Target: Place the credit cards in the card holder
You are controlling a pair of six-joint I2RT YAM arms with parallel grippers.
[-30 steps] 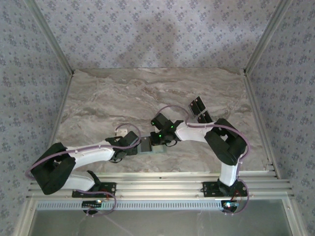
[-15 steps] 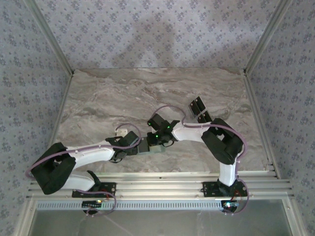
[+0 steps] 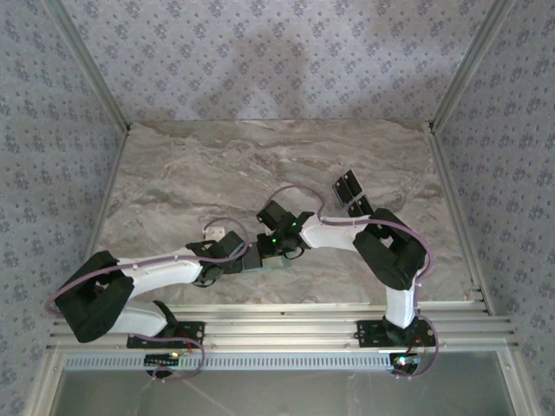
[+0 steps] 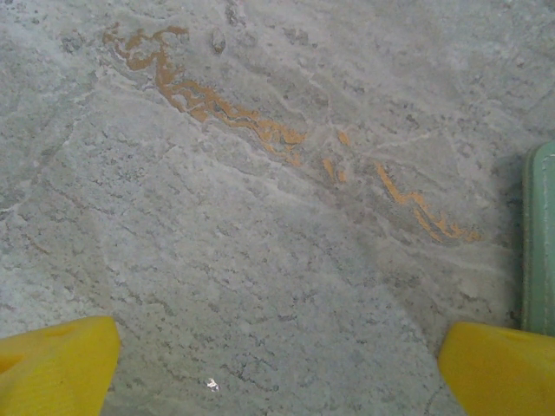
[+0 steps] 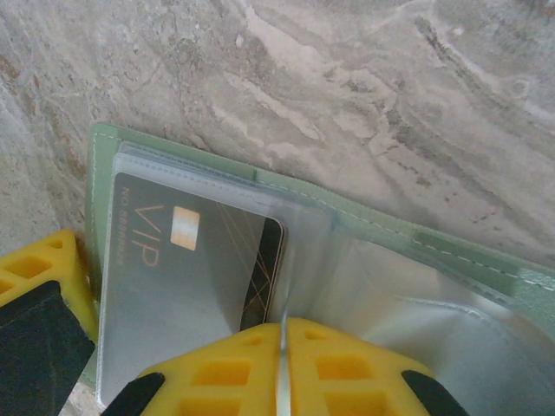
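At the near middle of the surface (image 3: pixel 217 165), between both arms, the card holder (image 5: pixel 390 230) lies open, with a VIP card (image 5: pixel 191 269) inside one of its clear sleeves (image 5: pixel 408 295). Our right hand (image 5: pixel 279 364) has its fingers pressed together over a thin pale edge; we cannot tell whether that is a card or a sleeve leaf. Our left hand (image 4: pixel 276 371) stands wide apart and empty, just beside the holder's rim. Spare credit cards (image 3: pixel 347 185) lie well apart from it, toward the right. We judge the cards light, stiff and slick, best pinched by a short edge. The holder looks soft and likely to slide, so we would pin its cover.
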